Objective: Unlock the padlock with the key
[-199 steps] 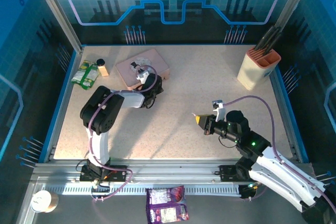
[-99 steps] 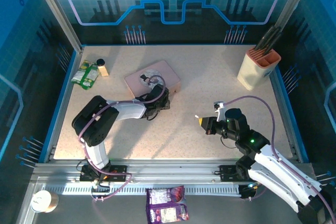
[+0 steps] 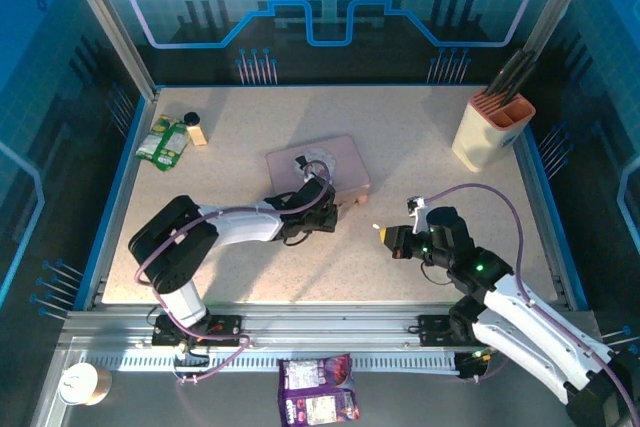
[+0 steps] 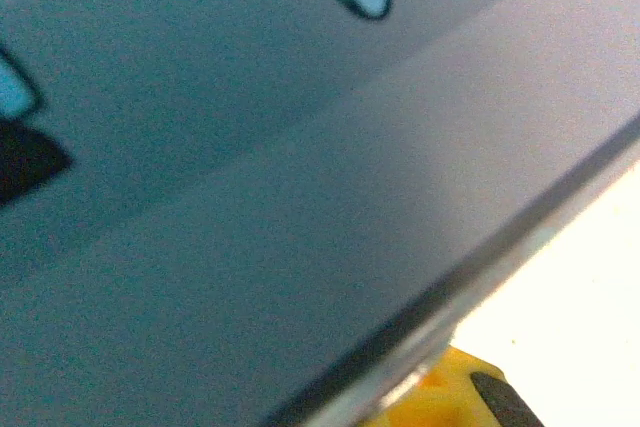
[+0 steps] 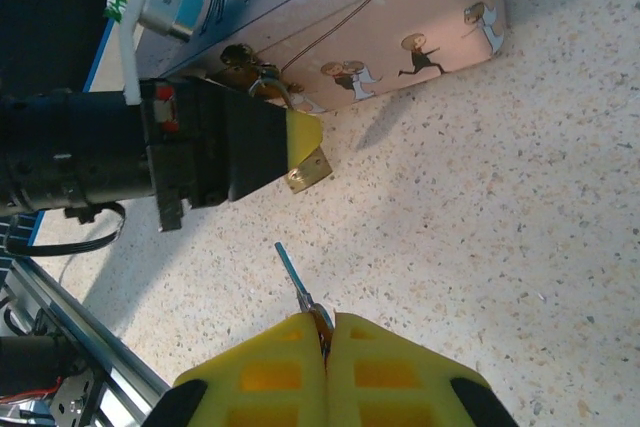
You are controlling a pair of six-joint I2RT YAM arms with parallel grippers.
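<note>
From where I stand: one pink rectangular box [image 3: 335, 159] printed with little figures. Right of it, one beige knife block [image 3: 490, 132]. Left of it, two green snack packets [image 3: 163, 142] and one small black-capped bottle [image 3: 194, 128]. Near it, one thin silver-grey metal key [image 5: 293, 272].

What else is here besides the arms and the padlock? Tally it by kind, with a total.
Box: 1
Key: 1
Knife block: 1
Bottle: 1
Green packet heap: 1 (the packets overlap too much to count)
Purple packet: 1
Paper cup: 1
Total: 7
</note>
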